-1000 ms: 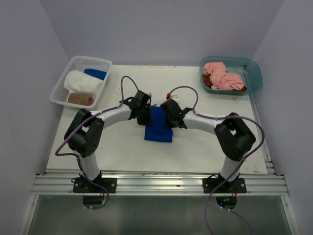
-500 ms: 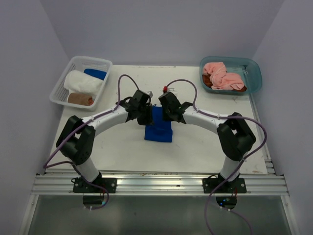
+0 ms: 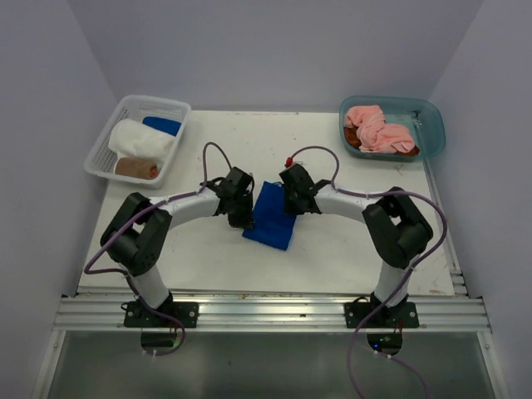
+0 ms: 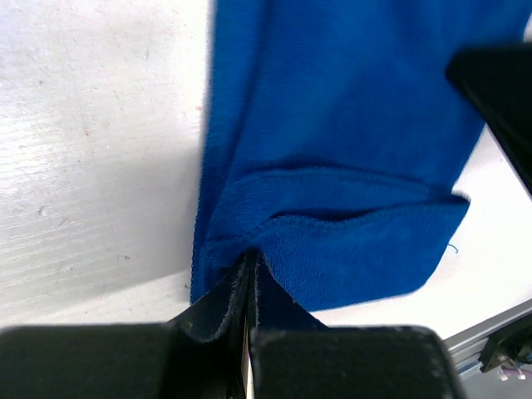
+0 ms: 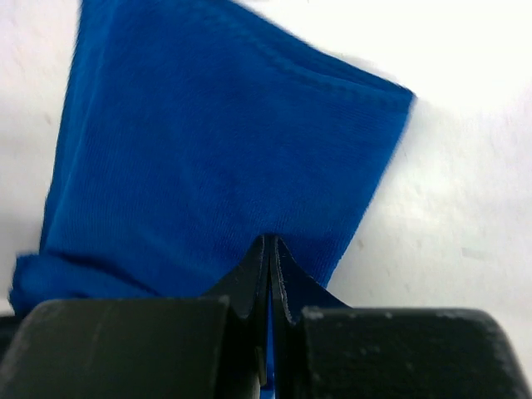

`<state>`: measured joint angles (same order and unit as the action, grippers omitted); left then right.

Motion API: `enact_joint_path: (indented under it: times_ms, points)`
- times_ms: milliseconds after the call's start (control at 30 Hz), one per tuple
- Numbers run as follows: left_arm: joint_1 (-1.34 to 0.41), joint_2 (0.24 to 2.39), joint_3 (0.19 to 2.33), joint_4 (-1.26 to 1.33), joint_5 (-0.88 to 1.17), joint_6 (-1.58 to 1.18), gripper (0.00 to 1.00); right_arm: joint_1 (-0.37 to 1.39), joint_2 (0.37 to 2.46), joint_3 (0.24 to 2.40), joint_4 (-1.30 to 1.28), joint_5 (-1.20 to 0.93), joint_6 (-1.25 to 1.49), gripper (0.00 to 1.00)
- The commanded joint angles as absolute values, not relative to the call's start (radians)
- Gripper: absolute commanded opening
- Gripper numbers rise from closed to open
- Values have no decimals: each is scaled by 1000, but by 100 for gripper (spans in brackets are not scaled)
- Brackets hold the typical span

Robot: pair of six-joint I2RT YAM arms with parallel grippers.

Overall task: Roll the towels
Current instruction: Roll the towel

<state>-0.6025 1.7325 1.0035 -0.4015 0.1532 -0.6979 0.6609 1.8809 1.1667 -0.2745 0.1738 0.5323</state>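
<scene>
Left wrist: towel [image 4: 332, 150] in end effector [image 4: 250, 264]

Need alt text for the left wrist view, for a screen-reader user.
The left gripper is shut on one edge of a blue towel, which fills most of the frame over a white table. A folded hem crosses the cloth just beyond the pinch.

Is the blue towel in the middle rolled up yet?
Not rolled. The royal blue terry towel lies as a flat folded strip, pinched by the left gripper and right gripper.
</scene>
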Motion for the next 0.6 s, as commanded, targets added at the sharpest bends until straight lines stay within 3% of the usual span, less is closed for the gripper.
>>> enact_joint_path:
  times_ms: [0, 233, 467, 567]
  points:
    - [-592, 1741, 1057, -406, 94, -680, 0, 672, 1761, 1027, -285, 117, 584, 0]
    - [-584, 1786, 1175, -459, 63, -635, 0, 778, 1591, 879, -284, 103, 687, 0]
    - [-580, 1732, 1275, -518, 93, -620, 5, 873, 1416, 876, -351, 274, 687, 0]
    - [-560, 1691, 1281, -541, 118, -620, 8, 914, 1437, 926, -376, 307, 640, 9]
